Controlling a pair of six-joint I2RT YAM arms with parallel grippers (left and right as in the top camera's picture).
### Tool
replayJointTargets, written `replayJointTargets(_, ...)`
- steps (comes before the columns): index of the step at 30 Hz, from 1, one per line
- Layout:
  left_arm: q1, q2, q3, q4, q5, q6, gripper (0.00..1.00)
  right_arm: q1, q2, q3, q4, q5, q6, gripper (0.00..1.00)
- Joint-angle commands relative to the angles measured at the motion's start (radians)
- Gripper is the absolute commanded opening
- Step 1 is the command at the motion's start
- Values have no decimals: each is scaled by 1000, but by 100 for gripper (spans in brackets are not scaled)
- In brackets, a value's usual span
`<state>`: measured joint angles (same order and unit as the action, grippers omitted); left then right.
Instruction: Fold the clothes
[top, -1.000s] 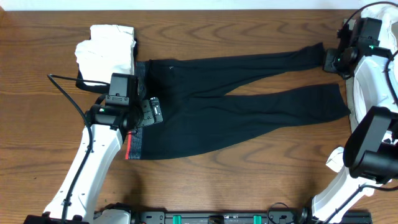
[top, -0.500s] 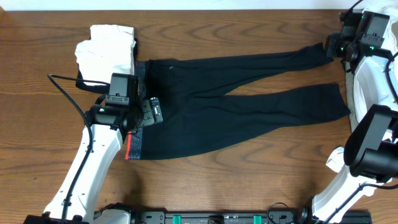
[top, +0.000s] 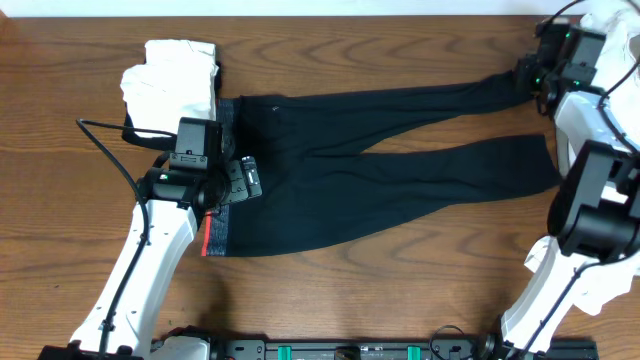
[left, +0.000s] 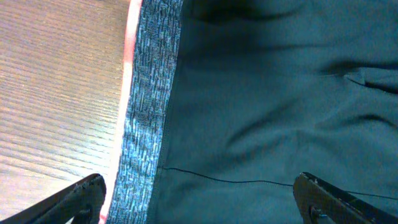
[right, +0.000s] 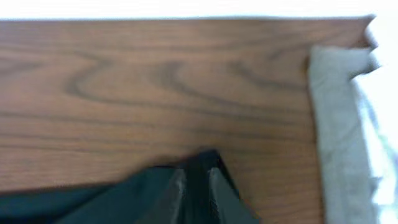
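Lying flat: matte black leggings (top: 330, 190), heathered grey waistband (left: 146, 112).

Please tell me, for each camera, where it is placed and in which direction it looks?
Overhead: above the table, looking straight down at the leggings; both arms show.
Left wrist: on the left arm, looking down at the waistband; the left tool shows at the bottom corners.
Right wrist: low, facing the table's far edge; the right tool is at a leg end.
Shared: overhead and left wrist both show the waistband.
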<state>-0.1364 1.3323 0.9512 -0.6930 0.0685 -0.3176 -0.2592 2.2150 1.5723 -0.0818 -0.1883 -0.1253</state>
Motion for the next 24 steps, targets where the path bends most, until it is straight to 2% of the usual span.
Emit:
replayJointTargets(1, 2, -2, 16, -1, -5, -2, 98, 8, 92, 16, 5, 4, -10, 11)
replayJointTargets(6, 2, -2, 16, -1, -5, -2, 98, 7, 173, 16, -44, 5, -10, 9)
replayJointTargets(9, 2, -2, 16, -1, -5, -2, 98, 4, 174, 16, -95, 5, -8, 2)
replayJointTargets(14, 2, -2, 16, -1, -5, -2, 98, -2, 89, 16, -214, 45, 16, 2)
replayJointTargets(18, 2, -2, 16, -1, -5, -2, 98, -2, 6, 16, -287, 167, 0, 2)
replayJointTargets(22, 2, -2, 16, -1, -5, -2, 98, -2, -54, 17, -310, 226, -24, 6)
replayJointTargets(24, 2, -2, 16, -1, -5, -2, 98, -2, -73, 16, -295, 225, -35, 17)
